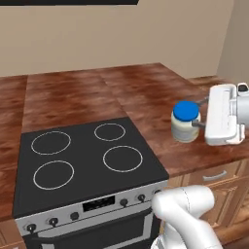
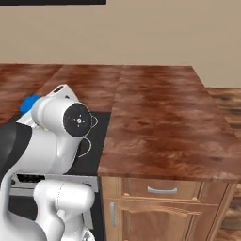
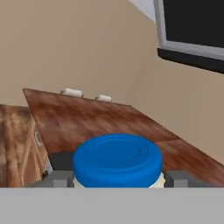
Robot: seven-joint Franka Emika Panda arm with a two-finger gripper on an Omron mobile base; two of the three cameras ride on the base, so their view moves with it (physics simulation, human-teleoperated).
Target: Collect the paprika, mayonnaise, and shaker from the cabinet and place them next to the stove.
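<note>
The mayonnaise (image 1: 186,121) is a squat whitish jar with a blue lid, upright in the air above the stove (image 1: 82,160). My gripper (image 1: 192,115) reaches in from the right and is shut on the jar, one finger on each side. In the hand view the blue lid of the mayonnaise (image 3: 117,159) sits between the two fingertips (image 3: 61,178). The arm hides most of the jar in the right base view, where a bit of the blue lid (image 2: 29,103) peeks out beside the arm. The jar's base does not touch the counter.
Brown wooden counter (image 1: 146,92) runs behind and to both sides of the stove and widens to the right (image 2: 164,117). Drawers with silver handles (image 2: 160,190) lie below it. A beige wall stands behind. A dark panel (image 3: 192,35) hangs high on the wall.
</note>
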